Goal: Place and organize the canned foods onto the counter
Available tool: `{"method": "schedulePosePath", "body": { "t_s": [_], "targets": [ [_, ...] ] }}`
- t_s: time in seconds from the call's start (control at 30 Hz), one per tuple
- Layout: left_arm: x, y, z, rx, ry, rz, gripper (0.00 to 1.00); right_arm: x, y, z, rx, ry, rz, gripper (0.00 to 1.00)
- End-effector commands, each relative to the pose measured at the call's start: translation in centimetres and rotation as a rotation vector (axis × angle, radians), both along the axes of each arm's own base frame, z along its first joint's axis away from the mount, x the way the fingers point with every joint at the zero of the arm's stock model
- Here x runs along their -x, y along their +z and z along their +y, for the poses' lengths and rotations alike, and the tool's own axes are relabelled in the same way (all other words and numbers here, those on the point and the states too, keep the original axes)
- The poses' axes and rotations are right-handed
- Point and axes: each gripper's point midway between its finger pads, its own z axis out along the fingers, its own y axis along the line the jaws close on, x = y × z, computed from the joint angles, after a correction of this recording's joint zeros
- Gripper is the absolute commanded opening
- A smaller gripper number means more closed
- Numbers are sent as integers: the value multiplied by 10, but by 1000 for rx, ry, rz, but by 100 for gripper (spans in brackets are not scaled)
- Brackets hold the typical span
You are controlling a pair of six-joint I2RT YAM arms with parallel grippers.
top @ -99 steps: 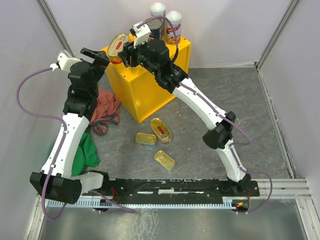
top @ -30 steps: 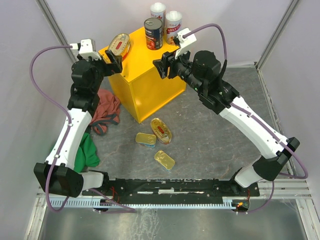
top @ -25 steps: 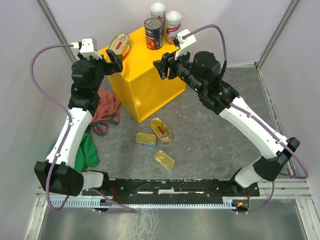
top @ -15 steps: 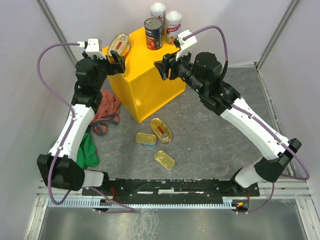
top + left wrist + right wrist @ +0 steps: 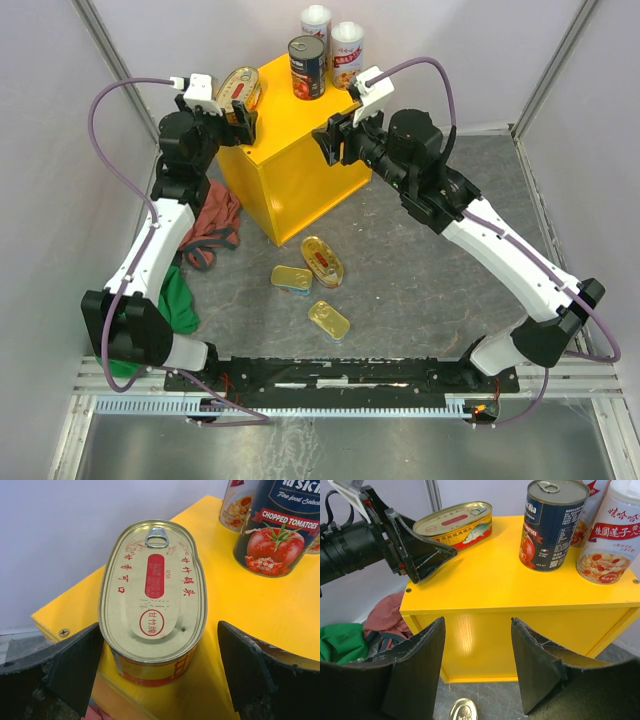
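Dark can [image 5: 276, 527] reads "CHOPPED TOMATOES"; left pincer [image 5: 159, 630] gapes wide astride oval tin [image 5: 152, 590], right pincer [image 5: 477, 625] parted, empty.

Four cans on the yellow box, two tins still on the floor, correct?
No. Three tins remain on the floor; the top view shows an oval tin, a rectangular tin and the nearest tin. The count on the yellow box is right.

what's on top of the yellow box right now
Four cans sit on the yellow box: an oval gold tin at a corner, a dark tomato can, a near white-topped can and a far white-topped can. The dark can hides the far one's base.
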Motion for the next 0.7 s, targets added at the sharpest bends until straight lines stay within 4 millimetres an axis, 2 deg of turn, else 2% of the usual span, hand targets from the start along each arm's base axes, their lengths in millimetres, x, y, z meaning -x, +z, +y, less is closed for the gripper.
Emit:
{"method": "schedulePosePath", "body": {
  "t_s": [0.0, 0.17, 0.33, 0.67],
  "targets": [
    [-4, 42, -6, -76, -51, -155, 98, 6, 25, -12, -43, -9, -66, 63],
    [-6, 39, -13, -112, -94, -182, 94, 5, 21, -18, -40, -20, -68, 63],
    [-9, 38, -19, -154, -156, -214, 79, 5, 20, -23, -39, -28, -74, 64],
    [-14, 44, -21, -120, -206, -251, 77, 4, 23, -29, -29, -42, -87, 64]
  ]
}}
